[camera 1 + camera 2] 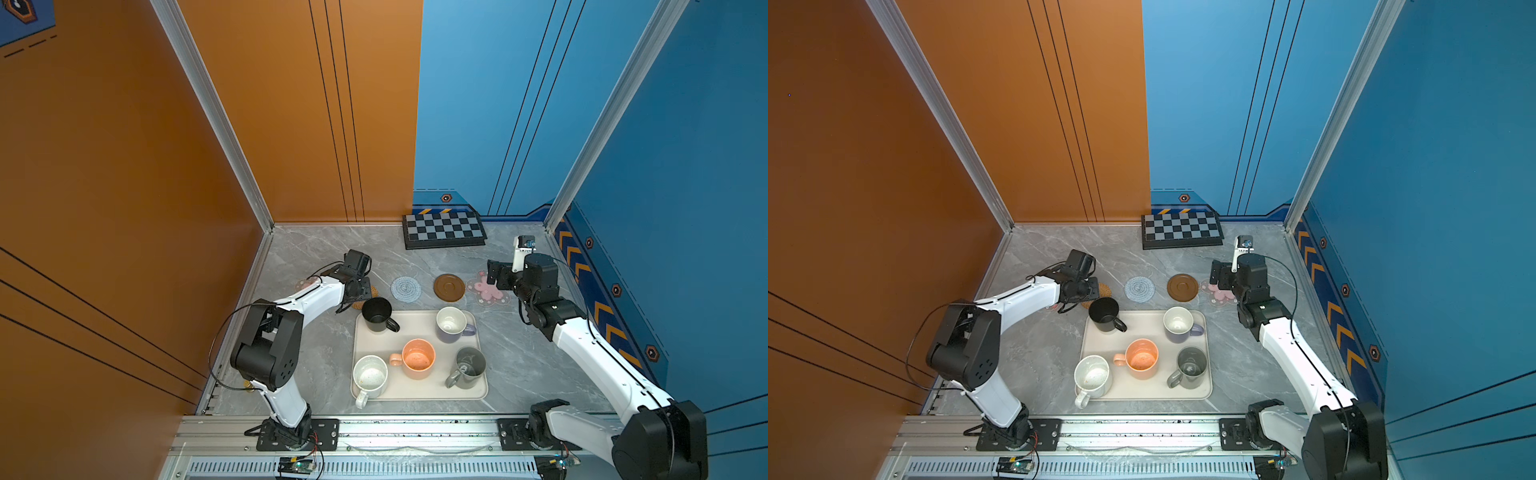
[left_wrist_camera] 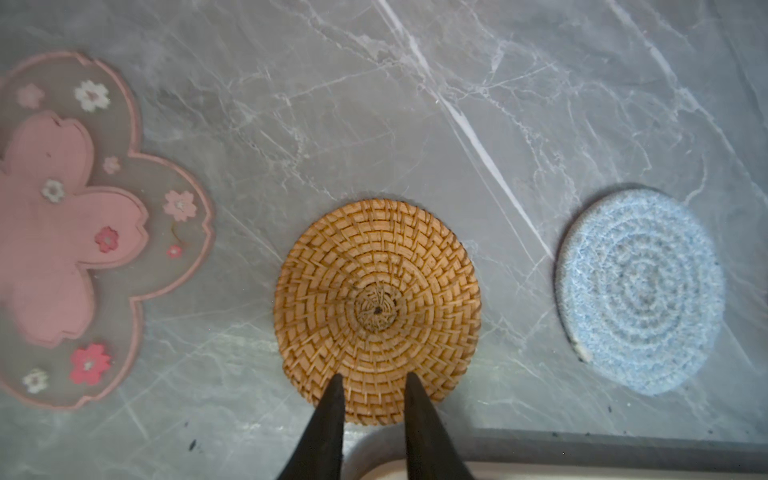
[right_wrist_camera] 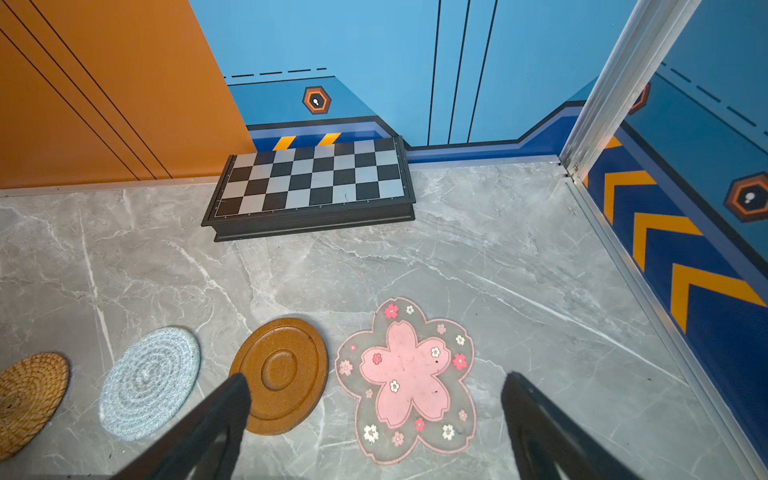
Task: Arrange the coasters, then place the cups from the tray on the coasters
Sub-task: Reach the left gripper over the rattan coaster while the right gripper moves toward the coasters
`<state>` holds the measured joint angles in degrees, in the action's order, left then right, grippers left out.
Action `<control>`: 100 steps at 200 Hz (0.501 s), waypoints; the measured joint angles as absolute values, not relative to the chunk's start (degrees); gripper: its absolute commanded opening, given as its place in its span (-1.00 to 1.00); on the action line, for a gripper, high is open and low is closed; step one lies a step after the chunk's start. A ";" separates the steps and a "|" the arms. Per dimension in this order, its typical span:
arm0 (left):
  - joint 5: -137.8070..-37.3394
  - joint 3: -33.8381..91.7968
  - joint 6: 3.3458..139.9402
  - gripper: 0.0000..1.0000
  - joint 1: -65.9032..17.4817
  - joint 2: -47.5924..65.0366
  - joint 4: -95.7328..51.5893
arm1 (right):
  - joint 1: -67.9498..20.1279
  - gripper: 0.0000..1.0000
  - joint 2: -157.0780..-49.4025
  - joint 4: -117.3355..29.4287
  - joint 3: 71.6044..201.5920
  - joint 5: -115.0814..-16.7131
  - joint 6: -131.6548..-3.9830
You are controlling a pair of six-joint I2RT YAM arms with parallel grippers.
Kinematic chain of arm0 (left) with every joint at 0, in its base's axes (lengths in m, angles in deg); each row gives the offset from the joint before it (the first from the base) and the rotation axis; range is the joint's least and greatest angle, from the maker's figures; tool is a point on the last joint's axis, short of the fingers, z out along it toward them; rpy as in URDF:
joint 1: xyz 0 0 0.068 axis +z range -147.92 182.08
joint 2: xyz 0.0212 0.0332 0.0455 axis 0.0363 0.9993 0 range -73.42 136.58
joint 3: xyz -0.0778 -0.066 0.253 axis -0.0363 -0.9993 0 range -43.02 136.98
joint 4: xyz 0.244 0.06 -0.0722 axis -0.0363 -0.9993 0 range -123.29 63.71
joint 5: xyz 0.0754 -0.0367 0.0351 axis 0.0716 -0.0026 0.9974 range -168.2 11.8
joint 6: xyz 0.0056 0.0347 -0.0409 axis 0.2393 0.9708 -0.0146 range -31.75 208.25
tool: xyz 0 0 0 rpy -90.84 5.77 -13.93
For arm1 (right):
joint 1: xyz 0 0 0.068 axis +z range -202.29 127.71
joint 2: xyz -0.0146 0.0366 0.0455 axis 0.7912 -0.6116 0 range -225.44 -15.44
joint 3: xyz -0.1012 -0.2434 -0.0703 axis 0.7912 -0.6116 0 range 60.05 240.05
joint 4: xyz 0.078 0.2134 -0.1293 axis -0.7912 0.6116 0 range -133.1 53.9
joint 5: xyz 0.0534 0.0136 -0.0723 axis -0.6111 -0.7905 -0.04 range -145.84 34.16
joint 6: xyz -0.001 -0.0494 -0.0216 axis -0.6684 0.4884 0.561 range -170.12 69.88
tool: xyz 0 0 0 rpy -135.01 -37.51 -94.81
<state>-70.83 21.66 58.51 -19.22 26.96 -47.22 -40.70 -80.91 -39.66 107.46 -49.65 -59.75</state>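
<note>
Left gripper (image 2: 374,376) tilted down from a raised elbow, fingers nearly together over straw coaster (image 2: 377,307) beside the tray (image 1: 415,328), grip unclear, right gripper (image 3: 376,377) spread wide above pink flower coaster (image 3: 405,380)

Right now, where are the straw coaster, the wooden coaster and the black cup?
straw coaster (image 2: 376,309): left wrist view, its woven centre.
wooden coaster (image 3: 279,370): right wrist view, its round middle recess.
black cup (image 1: 377,312): a top view, its dark inside.
</note>
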 measured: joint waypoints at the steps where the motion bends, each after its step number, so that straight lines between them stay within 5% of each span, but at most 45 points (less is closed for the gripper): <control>1: -70.85 21.77 58.62 -0.63 -19.24 27.15 -47.22 | -40.70 0.91 -80.91 -39.62 107.46 -49.65 -59.81; 100: -72.92 25.99 54.45 -0.74 -19.31 32.47 -47.07 | -37.86 0.92 -81.02 -36.27 107.51 -48.49 -61.54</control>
